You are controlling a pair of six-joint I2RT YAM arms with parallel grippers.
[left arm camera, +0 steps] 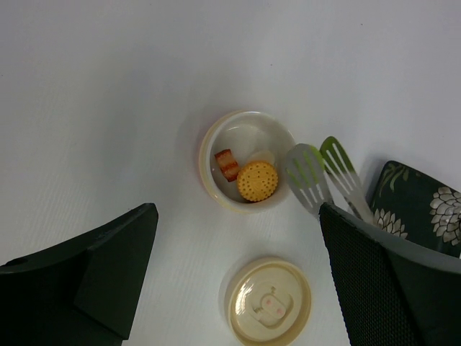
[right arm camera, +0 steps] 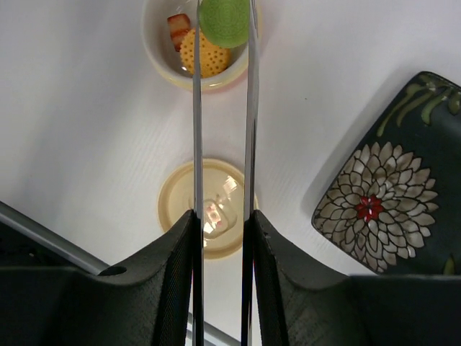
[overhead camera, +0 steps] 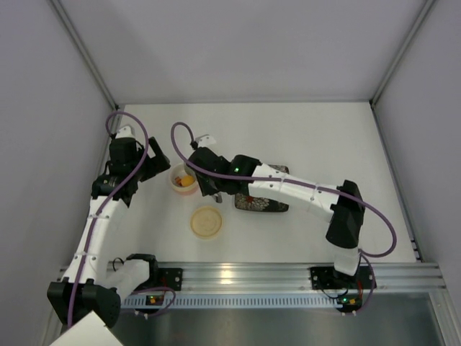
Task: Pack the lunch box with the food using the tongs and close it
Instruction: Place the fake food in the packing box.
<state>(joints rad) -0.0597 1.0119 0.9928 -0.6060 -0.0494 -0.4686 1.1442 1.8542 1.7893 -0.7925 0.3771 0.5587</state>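
Looking from the top, the left claw (overhead camera: 155, 164) sits just left of the lunch box (overhead camera: 184, 179), and the right claw (overhead camera: 214, 189) is just right of it. The round lid (overhead camera: 207, 221) lies on the table (overhead camera: 302, 137), closer to the arms. The black plate (overhead camera: 256, 204) peeks out from under the right arm.

From the left wrist, the left claw is spread wide and holds nothing. An orange piece (left arm camera: 257, 180) lies in the lunch box, and the ends of the tongs (left arm camera: 308, 180) are at its rim.

From the right wrist, the right claw squeezes the tongs. They pinch a green piece (right arm camera: 225, 20) over the edge of the lunch box.
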